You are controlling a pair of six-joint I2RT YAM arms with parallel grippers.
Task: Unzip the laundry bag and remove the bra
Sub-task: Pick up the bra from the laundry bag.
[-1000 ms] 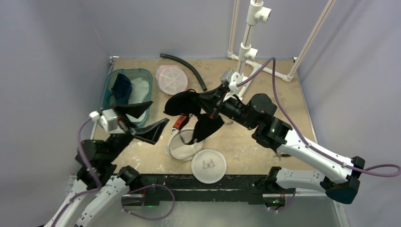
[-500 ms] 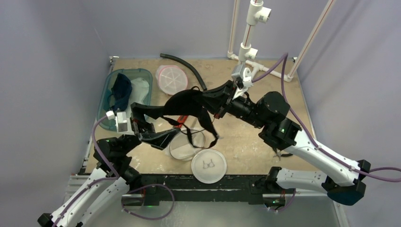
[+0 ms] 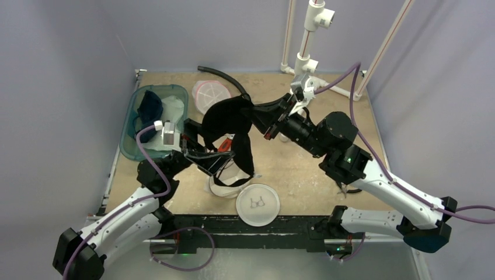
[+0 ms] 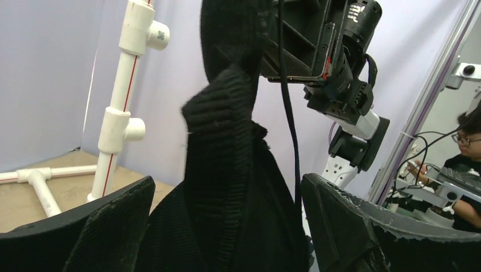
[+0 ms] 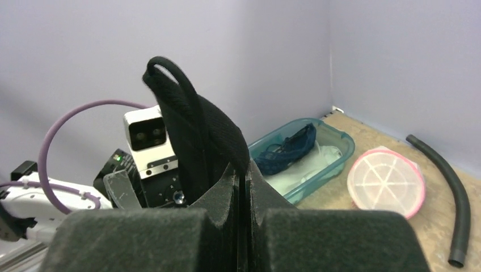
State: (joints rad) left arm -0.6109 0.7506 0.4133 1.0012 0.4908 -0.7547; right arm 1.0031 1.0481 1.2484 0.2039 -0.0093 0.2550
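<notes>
Top external view: a black fabric bra (image 3: pixel 226 116) hangs in the air above the middle of a tan wooden table (image 3: pixel 303 175), well clear of the surface. The right gripper (image 3: pixel 257 114) holds it from the right, and the right wrist view shows its jaws pressed together, pinching a fold of the bra with a strap loop standing above them. The left gripper (image 3: pixel 211 149) reaches in from the left at a lower level with its jaws spread wide. In the left wrist view the hanging bra sits in the gap between the two foam-padded fingers (image 4: pixel 108 226); whether either pad touches the cloth cannot be told. Below the bra, a round white mesh laundry bag (image 3: pixel 225 186) lies open on the table. Just beside it, toward the near edge, lies a white round disc printed with a small bra outline (image 3: pixel 257 204). A teal plastic bin holding clothes (image 3: pixel 129 146) stands at the left edge, and a pink-rimmed round mesh bag (image 3: pixel 210 96) lies at the back.
</notes>
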